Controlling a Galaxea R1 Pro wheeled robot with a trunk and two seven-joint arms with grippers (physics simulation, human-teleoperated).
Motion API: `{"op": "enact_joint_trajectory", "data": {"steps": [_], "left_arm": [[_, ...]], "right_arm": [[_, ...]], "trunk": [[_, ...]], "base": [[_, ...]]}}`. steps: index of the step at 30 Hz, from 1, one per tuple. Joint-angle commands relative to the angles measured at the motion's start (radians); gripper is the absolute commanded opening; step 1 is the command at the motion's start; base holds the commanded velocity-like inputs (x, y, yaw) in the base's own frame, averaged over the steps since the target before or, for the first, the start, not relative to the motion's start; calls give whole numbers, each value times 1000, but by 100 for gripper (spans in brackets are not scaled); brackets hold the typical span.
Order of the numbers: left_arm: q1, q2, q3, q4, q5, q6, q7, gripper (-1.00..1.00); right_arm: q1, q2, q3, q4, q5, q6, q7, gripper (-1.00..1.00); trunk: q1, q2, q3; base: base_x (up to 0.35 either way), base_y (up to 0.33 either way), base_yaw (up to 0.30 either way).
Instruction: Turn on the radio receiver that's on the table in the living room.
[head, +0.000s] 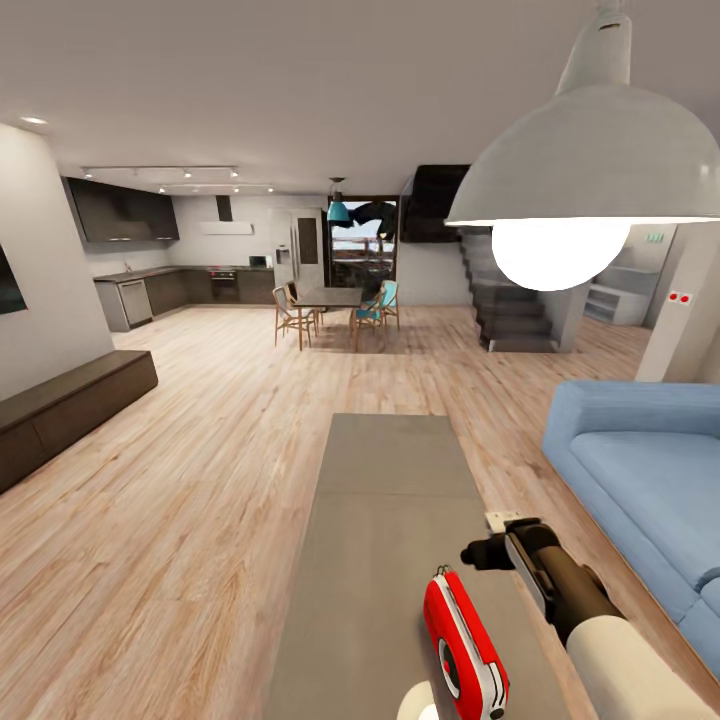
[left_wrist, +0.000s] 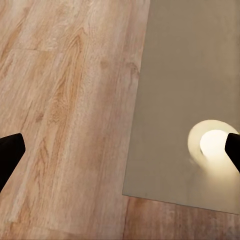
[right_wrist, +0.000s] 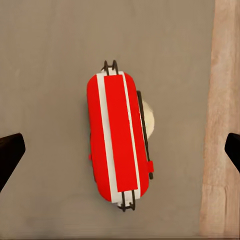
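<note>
The red radio receiver (head: 465, 645) stands on the near end of the long grey table (head: 385, 500) in the living room, its front panel turned to the left. My right gripper (head: 484, 552) hovers just above and behind it. From the right wrist view the radio receiver (right_wrist: 117, 145) appears from above, red with white stripes and its thin handle along one side, centred between the spread fingers (right_wrist: 10, 155) of the open right gripper (right_wrist: 120, 152). My left gripper (left_wrist: 121, 150) is open over the table's (left_wrist: 190, 75) near corner and the wood floor, holding nothing.
A blue sofa (head: 650, 480) runs along the table's right side. A white dome pendant lamp (head: 600, 160) hangs close at upper right, its glow (left_wrist: 212, 142) reflected on the tabletop. A dark bench (head: 70, 405) lines the left wall. Dining table (head: 330, 298), kitchen and stairs (head: 510, 310) lie far back.
</note>
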Motion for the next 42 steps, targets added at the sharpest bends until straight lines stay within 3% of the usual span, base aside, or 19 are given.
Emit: {"op": "enact_joint_trajectory", "data": {"steps": [1,7,19,22,25,30,32,37,42], "left_arm": [[0,0,0,0,0,0,0,100],[0,-1,0,0,0,0,-1,100],[0,0,0,0,0,0,-1,100],[0,0,0,0,1,-1,-6,100],[0,0,0,0,2,0,-10,100],[0,0,0,0,3,-1,-12,100],[0,1,0,0,2,-1,-12,100],[0,1,0,0,2,-1,-12,100],[0,2,0,0,1,0,-11,100]], "right_arm": [[0,10,4,6,2,2,-17,100],[-1,29,31,19,10,6,-77,100],[-2,31,40,14,19,-8,-70,100],[-2,29,73,13,19,-13,-68,100],[-2,23,95,14,19,-64,-47,100],[-2,13,105,16,24,-131,53,100],[-2,-5,105,17,30,-139,73,100],[-2,-41,104,17,35,-146,85,100],[-2,-49,106,17,35,-148,88,100]], "trunk": [[0,0,0],[0,0,0],[0,0,0],[0,0,0],[0,0,0],[0,0,0],[0,0,0],[0,0,0],[0,0,0]], "base": [[0,0,0],[0,0,0],[0,0,0],[0,0,0],[0,0,0],[0,0,0],[0,0,0],[0,0,0],[0,0,0]]}}
